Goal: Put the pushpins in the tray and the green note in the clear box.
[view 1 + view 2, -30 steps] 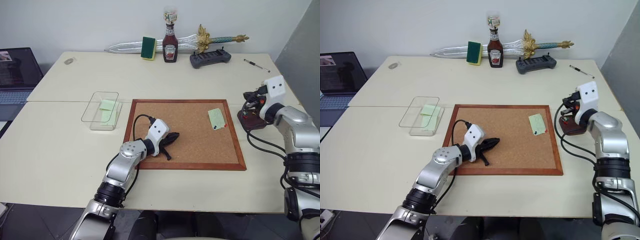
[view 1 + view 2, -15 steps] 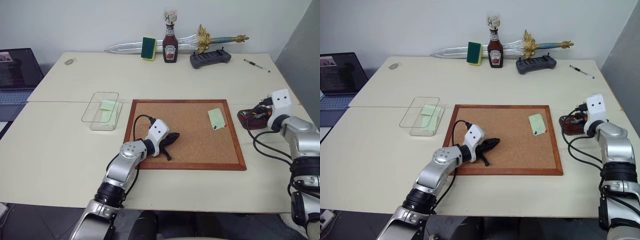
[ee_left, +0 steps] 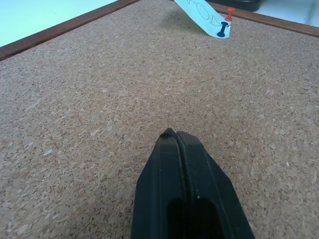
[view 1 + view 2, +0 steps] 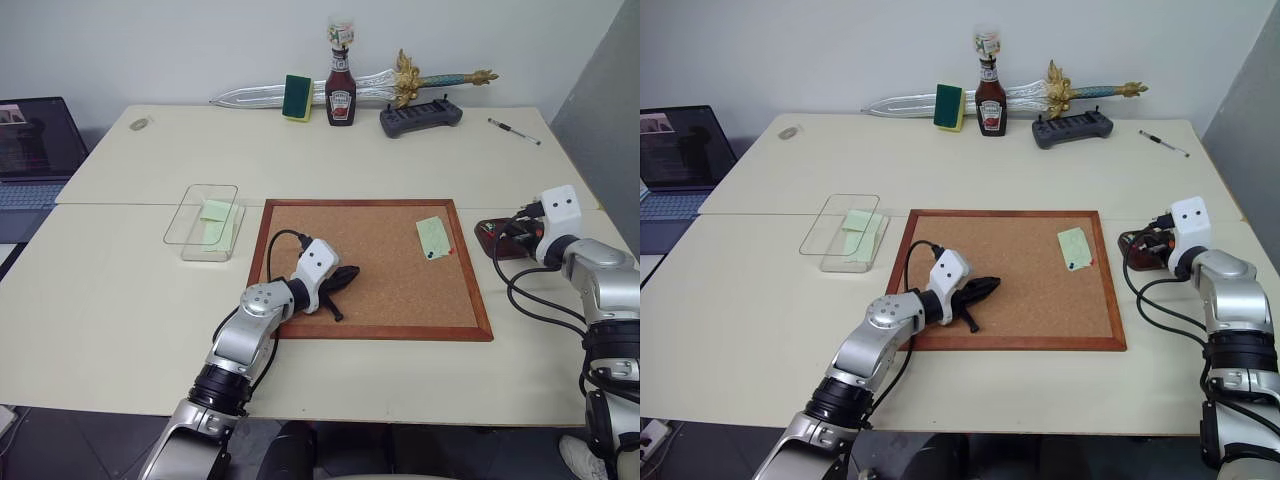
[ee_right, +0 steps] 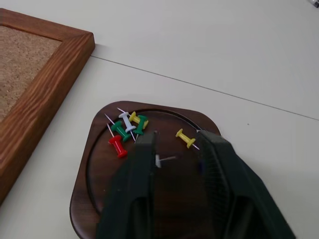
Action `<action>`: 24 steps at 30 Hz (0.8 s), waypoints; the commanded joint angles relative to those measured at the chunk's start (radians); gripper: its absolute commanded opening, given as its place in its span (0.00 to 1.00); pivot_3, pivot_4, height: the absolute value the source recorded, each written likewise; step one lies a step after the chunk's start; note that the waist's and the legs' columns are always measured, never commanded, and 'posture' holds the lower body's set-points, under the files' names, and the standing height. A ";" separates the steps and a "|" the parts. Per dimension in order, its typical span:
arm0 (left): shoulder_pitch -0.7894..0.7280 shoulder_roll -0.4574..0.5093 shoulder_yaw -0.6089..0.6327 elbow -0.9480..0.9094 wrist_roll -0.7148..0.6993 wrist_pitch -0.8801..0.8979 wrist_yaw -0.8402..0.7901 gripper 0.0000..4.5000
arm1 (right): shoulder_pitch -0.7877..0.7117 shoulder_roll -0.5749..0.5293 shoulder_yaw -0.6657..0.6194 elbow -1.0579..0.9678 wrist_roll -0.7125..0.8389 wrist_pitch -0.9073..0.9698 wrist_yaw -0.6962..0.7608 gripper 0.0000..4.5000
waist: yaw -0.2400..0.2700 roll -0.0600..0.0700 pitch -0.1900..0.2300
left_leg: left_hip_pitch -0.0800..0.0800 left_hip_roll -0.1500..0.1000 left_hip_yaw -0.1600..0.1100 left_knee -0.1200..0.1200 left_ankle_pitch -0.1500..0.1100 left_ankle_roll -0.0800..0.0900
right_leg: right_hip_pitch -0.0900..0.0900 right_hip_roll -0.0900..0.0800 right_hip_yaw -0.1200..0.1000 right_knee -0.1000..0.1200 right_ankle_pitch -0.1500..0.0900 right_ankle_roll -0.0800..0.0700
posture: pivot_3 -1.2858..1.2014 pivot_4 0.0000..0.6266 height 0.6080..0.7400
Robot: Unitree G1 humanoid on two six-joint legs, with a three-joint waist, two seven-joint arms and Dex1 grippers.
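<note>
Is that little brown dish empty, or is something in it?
Not empty. The tray holds several pushpins: red, green, yellow and white ones, lying loose just ahead of the right claw.

Cork board (image 4: 380, 265), wooden frame: near the table's (image 4: 130, 300) front edge, centre. Ornamental sword (image 4: 270, 93), silver blade, gold hilt: along the back edge. Green-and-yellow sponge (image 4: 296, 96): upright at the back edge, against the blade. Ketchup bottle (image 4: 341, 88): upright just beside the sponge, in front of the sword. Dark grey ridged holder (image 4: 421, 116): back edge, near the hilt. Pen (image 4: 513, 131): back right corner. Small round object (image 4: 138, 123): back left corner. Laptop (image 4: 30, 150), open: off the left edge.
</note>
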 commanded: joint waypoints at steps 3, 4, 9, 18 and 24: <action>0.043 0.002 -0.060 0.038 0.023 0.035 -0.029 0.00 | -0.015 -0.010 -0.031 -0.071 0.042 -0.006 0.025 0.65 | 0.000 0.000 0.000 | 0.000 0.000 0.000 0.000 0.000 0.000 | 0.000 0.000 0.000 0.000 0.000 0.000 | 0.52 0.24 1.00; 0.043 0.003 -0.060 0.037 0.023 0.035 -0.030 0.00 | -0.006 -0.012 -0.034 -0.099 0.065 -0.001 0.055 0.69 | 0.000 0.000 0.000 | 0.000 0.000 0.000 0.000 0.000 0.000 | 0.000 0.000 0.000 0.000 0.000 0.000 | 0.52 0.24 1.00; 0.046 0.007 -0.060 0.034 0.022 0.035 -0.033 0.00 | 0.074 -0.020 -0.007 -0.251 0.152 0.013 0.197 0.74 | 0.001 0.000 0.000 | 0.000 0.000 0.000 0.000 0.000 0.000 | 0.001 0.000 -0.001 0.000 0.000 0.000 | 0.52 0.24 1.00; 0.048 0.009 -0.063 0.029 0.021 0.036 -0.037 0.00 | 0.152 -0.005 0.119 -0.297 0.093 -0.080 0.247 0.74 | 0.000 0.001 -0.001 | 0.001 0.000 0.000 0.000 0.000 0.000 | 0.002 0.000 -0.001 -0.001 0.000 0.000 | 0.52 0.24 1.00; 0.051 0.009 -0.063 0.023 0.022 0.041 -0.035 0.00 | 0.131 -0.001 0.158 -0.238 0.062 -0.137 0.256 0.74 | 0.000 0.001 -0.001 | 0.001 0.000 0.000 0.000 0.000 0.000 | 0.003 0.000 -0.001 -0.001 0.000 0.000 | 0.52 0.24 1.00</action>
